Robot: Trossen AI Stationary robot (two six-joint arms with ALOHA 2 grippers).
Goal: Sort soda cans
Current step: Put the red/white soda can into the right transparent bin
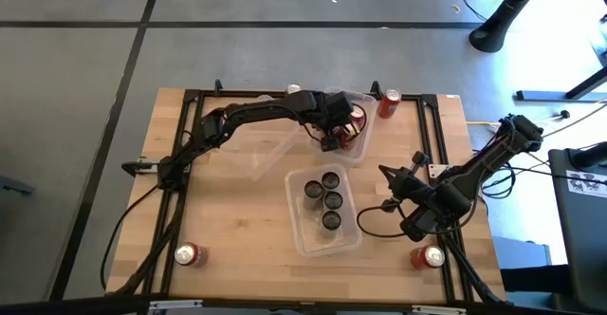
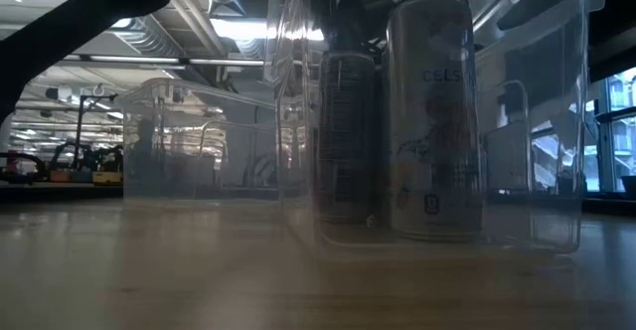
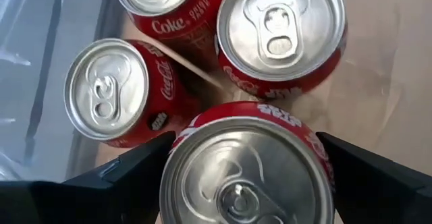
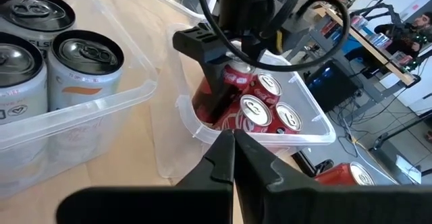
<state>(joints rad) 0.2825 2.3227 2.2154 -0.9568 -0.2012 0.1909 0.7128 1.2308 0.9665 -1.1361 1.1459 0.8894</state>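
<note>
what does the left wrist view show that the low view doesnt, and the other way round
Only the left wrist view shows the left gripper with its jaws either side of a red Coke can, above three more red cans standing in a bin.

Only the low view shows, side-on through a clear bin, the tall dark can and the pale can beside it, plus another clear bin farther back.

Both show upright cans and the wooden table.

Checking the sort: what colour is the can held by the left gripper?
Red with silver top, clearest in the left wrist view.
</note>
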